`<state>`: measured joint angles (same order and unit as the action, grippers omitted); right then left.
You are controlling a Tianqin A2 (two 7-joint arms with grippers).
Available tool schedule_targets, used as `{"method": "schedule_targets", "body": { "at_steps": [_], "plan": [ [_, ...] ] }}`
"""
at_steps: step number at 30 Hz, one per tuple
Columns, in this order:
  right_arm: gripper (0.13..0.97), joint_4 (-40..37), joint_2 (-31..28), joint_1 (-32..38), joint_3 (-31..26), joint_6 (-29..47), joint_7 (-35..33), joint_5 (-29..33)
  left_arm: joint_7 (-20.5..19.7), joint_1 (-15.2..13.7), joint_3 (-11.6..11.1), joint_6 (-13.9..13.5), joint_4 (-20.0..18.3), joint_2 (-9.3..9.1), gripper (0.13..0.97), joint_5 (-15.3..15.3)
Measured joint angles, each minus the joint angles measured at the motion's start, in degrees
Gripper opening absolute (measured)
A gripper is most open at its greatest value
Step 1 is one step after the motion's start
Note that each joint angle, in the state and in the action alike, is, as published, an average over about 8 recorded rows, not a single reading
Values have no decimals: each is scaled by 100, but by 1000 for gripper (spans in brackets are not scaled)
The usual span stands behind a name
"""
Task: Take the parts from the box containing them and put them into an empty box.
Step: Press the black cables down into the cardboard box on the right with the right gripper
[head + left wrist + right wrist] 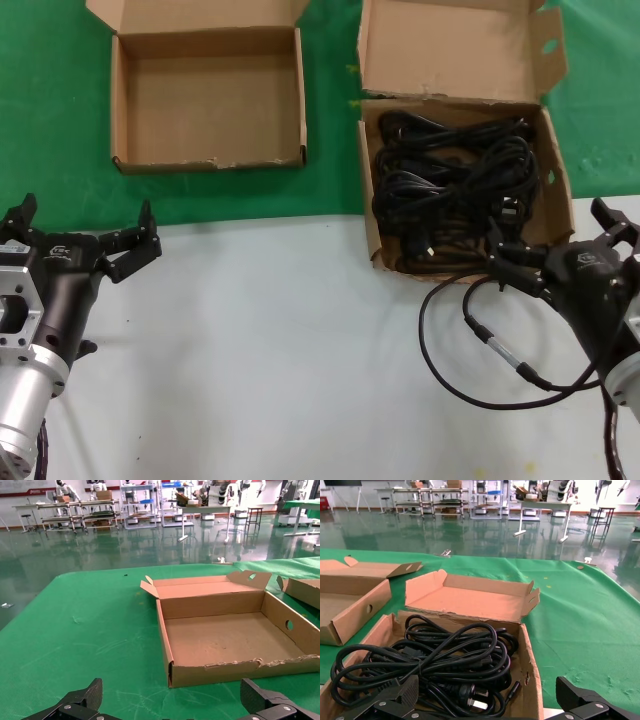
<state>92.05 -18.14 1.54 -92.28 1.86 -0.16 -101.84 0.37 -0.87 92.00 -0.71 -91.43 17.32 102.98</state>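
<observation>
Green cloth (60,120) covers the far half of the table; the near half is bare white (260,350). Two cardboard boxes stand a short gap apart, the empty one on the cloth, the full one across its near edge. The empty box (208,160), low-walled with a frayed front rim, sits ahead of the left gripper (85,240), which hangs wide open over the white surface. The full box (553,180), tall lid flap up, holds the cords (450,185) in a tangled heap of coils. The right gripper (560,245) sits at that box's near right corner, jaws spread wide, holding nothing. A thinner cable (470,330) lies looped on the white surface beside it.

Risk, as judged: the coils overlap, so a grasp may lift several cords at once, drag the light box, or snag the near wall. The loose cable could catch on the right arm.
</observation>
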Motion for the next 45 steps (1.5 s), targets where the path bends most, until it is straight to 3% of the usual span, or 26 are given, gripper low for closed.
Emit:
{"method": "schedule_targets", "body": {
  "at_steps": [16, 25, 34, 42, 45],
  "plan": [
    [966, 0, 0, 0, 0, 0, 0, 0, 0, 0, 0, 0, 0, 0, 957, 0],
    [966, 0, 0, 0, 0, 0, 0, 0, 0, 0, 0, 0, 0, 0, 891, 0],
    [966, 4, -15, 5, 1, -4, -1, 3, 0, 0, 0, 0, 0, 0, 759, 0],
    [966, 106, -174, 65, 77, 226, -106, 14, 0, 0, 0, 0, 0, 0, 563, 0],
    [966, 157, -381, 135, 109, 552, -235, 6, 0, 0, 0, 0, 0, 0, 563, 0]
  ]
}}
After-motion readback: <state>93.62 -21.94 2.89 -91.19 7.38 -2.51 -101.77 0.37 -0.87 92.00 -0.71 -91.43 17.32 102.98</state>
